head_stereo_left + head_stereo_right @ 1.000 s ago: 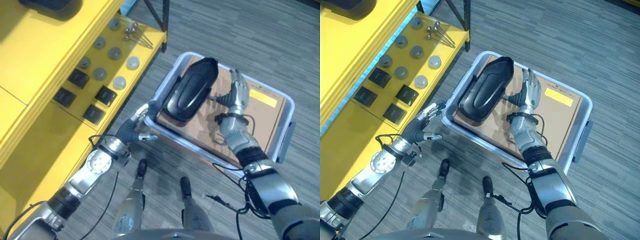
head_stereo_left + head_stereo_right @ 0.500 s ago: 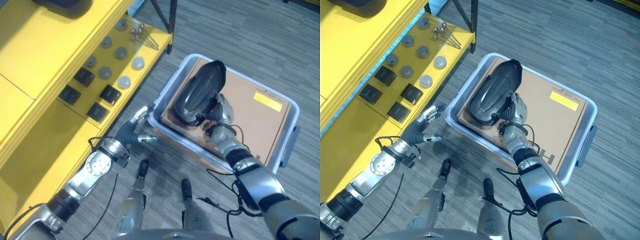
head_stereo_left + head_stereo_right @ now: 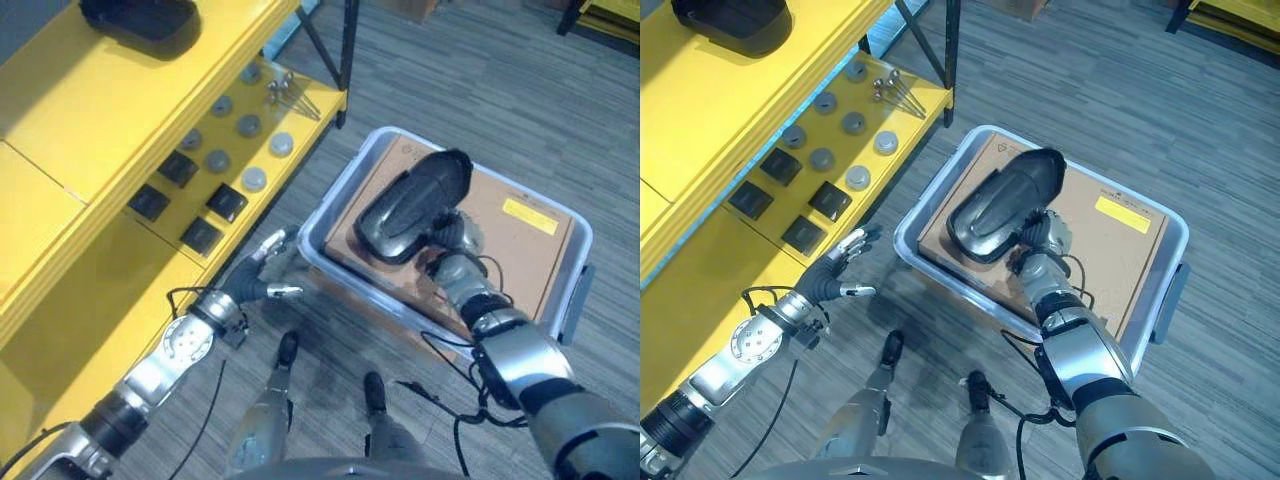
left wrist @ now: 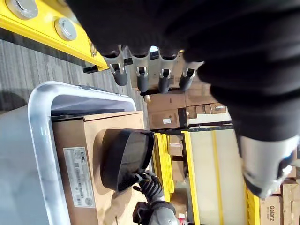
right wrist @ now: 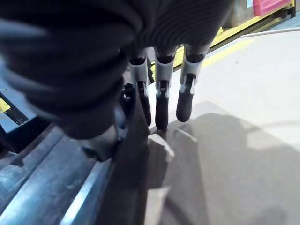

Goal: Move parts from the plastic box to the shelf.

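In the plastic box (image 3: 330, 205): a long black moulded part (image 3: 415, 205) lies on a brown cardboard carton (image 3: 520, 255) that fills the box.
Part, long axis: it runs from the box's near corner on the shelf side towards the far middle, its near end raised off the cardboard, as I read it.
Right hand (image 3: 1045, 235): I have it inside the box, against the part's near end on the side away from the shelf; the fingers (image 5: 161, 101) curl down against the dark shell, and I judge them closing on the part's edge.
Left hand (image 3: 265, 275): outside the box, just beside its shelf-side wall, fingers (image 4: 140, 79) straight and spread, holding nothing.
Yellow shelf (image 3: 110, 120): beside the box, on the left hand's side; its lower tier carries round grey parts (image 3: 250, 180) and square black parts (image 3: 225, 200), and a similar black part (image 3: 140, 15) sits on the upper tier.
Nearer hand: the right, already touching; the left is apart from the part, with the box wall between.
Coming move, my judgement: lift by the near end, then carry across the box wall towards the shelf; the long body may tip about a one-handed grip.
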